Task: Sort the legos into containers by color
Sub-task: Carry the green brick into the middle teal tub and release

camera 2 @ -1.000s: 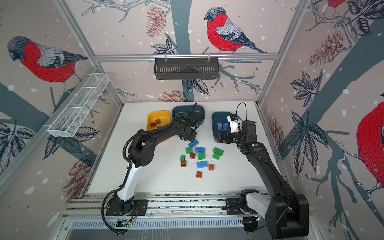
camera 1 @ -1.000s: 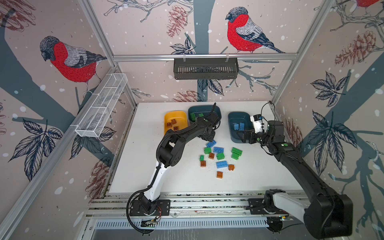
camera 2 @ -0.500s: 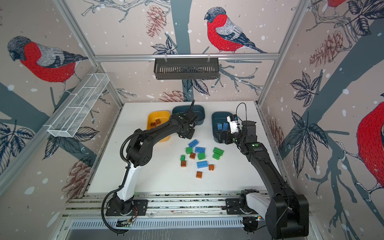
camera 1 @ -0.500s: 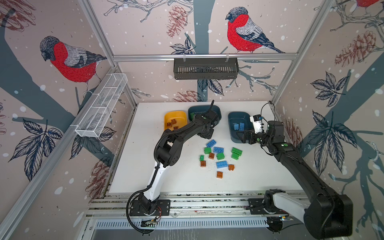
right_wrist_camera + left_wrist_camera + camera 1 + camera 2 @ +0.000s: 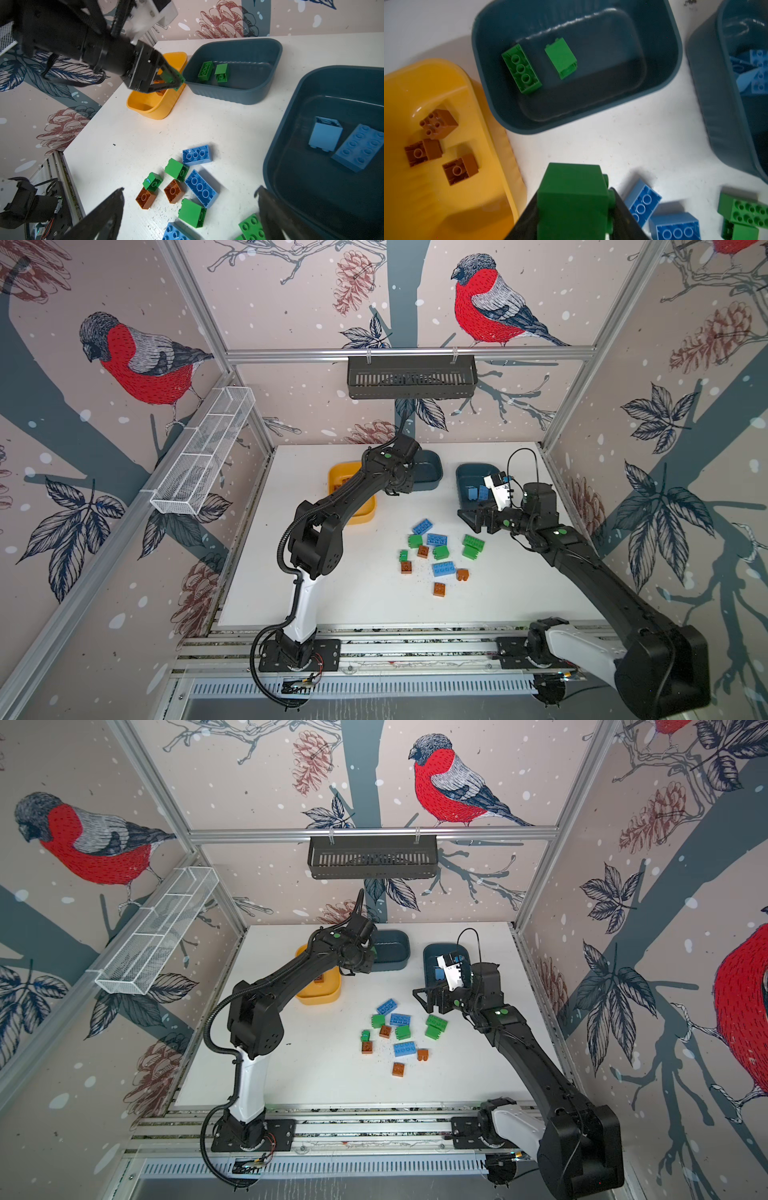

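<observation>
Step in hand, as I read it: carry and drop a green brick (image 5: pixel 572 199) into the middle teal tub (image 5: pixel 485 62). The left gripper (image 5: pixel 176 80) has its jaws clamped on that brick, studs out to one side. It is held off the surface (image 5: pixel 332 593), at the tub's end nearest the yellow tub (image 5: pixel 436 197). In the right wrist view it looks level with the rim or barely past it, not clearly over the tub's floor. To do it well: push on until the whole brick is inside the rim line. Aim for the bare floor beyond the two green bricks (image 5: pixel 521 69) lying in there, and lower a little so it does not bounce. Then part the jaws fully and lift straight away. A release here risks the brick clipping the rim and dropping between the tubs, or into the yellow one among the brown bricks (image 5: pixel 439 123). Pose: the left arm folds high at the elbow over the left of the surface, forearm stretched across the yellow tub, wrist pitched toward the teal tub. The right gripper (image 5: pixel 190 189) hangs with jaws wide apart and empty, above the edge of the loose legos (image 5: pixel 436 556). It is beside the right teal tub (image 5: pixel 311 197), which holds blue bricks (image 5: pixel 325 134). Its arm runs up the right side, wrist turned inward.
</observation>
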Action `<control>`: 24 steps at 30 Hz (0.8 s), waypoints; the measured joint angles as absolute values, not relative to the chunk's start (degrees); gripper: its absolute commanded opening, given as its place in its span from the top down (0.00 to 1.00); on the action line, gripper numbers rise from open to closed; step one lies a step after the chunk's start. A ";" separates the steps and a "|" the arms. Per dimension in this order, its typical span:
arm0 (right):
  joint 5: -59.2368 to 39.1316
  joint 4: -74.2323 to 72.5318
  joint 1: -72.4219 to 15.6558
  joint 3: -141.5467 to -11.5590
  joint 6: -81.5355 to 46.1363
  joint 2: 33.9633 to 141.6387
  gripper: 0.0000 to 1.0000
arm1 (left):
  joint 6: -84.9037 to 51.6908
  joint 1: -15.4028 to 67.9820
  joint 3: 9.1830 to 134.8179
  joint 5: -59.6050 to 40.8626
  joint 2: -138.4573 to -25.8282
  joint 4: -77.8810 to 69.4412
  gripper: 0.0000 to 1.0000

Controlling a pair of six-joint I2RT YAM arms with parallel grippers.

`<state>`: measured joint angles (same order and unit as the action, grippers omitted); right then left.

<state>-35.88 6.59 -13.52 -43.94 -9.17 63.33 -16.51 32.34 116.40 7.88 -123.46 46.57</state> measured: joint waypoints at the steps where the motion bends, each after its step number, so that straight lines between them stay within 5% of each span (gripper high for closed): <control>1: -35.79 6.20 -14.04 -44.12 -9.26 63.48 0.01 | -16.49 31.77 118.74 8.34 -125.21 46.06 0.60; 14: -33.54 5.56 -16.05 -44.77 -10.57 65.78 0.01 | -14.94 27.88 133.21 11.27 -140.92 43.83 0.58; 24: -32.67 5.80 -16.16 -45.45 -10.28 67.16 0.01 | -14.06 27.86 132.42 8.49 -140.51 45.76 0.26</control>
<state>-32.67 5.80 -16.16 -45.45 -10.28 67.16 -14.06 27.86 132.42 8.49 -140.51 45.76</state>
